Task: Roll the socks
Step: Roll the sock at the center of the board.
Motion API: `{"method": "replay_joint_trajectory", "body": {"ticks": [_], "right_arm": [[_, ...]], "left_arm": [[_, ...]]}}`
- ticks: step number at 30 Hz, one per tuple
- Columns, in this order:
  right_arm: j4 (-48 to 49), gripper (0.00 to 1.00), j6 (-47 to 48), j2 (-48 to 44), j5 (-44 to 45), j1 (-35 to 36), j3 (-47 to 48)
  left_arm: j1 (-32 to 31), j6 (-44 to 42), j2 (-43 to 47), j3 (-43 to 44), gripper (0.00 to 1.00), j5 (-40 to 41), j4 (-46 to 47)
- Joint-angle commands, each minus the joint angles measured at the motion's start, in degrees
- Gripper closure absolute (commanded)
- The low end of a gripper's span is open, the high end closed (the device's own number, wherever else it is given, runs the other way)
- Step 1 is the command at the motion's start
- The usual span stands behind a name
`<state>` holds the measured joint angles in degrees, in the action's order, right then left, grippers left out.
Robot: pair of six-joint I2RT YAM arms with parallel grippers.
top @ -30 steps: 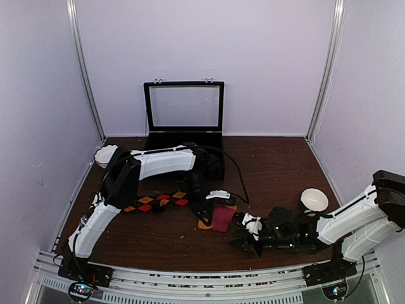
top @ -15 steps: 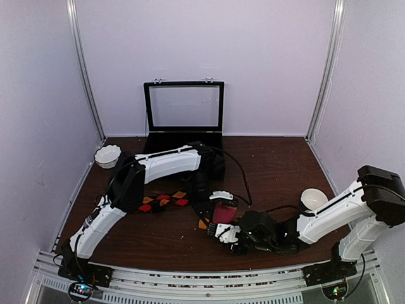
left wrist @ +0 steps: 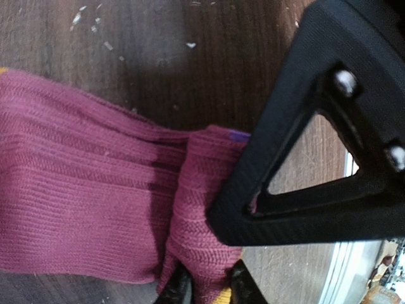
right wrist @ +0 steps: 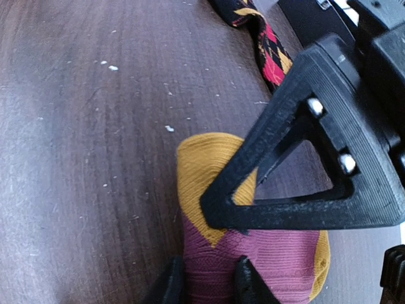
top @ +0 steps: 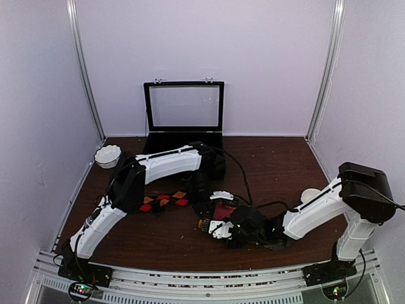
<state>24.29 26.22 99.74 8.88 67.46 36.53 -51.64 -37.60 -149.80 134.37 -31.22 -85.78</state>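
**A:** Item one, pink sock (top: 223,213). Location?
**B:** Middle of the tabletop (top: 278,164), bunched short, orange toe pointing near-left. The left claw (left wrist: 209,259) is nipped on its folded ridge. The right claw (right wrist: 212,250) is closed over the toe end.
**A:** Why the double hold?
**B:** Probably one claw pins the fold while the other turns the roll.
**A:** Item two, argyle sock (top: 163,201)?
**B:** It lies flat with no claw on it, long axis left to right, right end near the pink sock.
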Motion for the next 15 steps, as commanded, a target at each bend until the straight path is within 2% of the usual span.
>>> {"method": "replay_joint_trajectory", "body": {"ticks": [1, 3, 6, 11, 15], "right_arm": [[-1.46, 0.79, -3.83, 1.90, -1.29, -0.64, -0.62], [-2.76, 0.85, -7.42, 2.68, -1.96, -1.62, -0.61], [-3.69, 0.88, -12.31, 3.50, -2.69, -2.92, -1.19], [-3.54, 0.93, -19.14, 1.66, -6.41, -4.63, -3.54], [-1.93, 0.96, -25.45, -0.20, -13.49, -7.36, -5.33]], "left_arm": [[-0.43, -0.56, -3.73, -0.70, 0.72, 6.18, 1.48], [0.16, -0.41, -1.34, -2.48, 0.63, 6.16, 3.19], [2.03, 0.54, 4.37, -7.13, 0.55, 4.80, 8.77], [5.61, 4.02, 15.52, -16.47, 0.49, 4.59, 19.30], [7.61, 6.79, 23.54, -23.74, 0.49, 4.84, 27.13]]}}
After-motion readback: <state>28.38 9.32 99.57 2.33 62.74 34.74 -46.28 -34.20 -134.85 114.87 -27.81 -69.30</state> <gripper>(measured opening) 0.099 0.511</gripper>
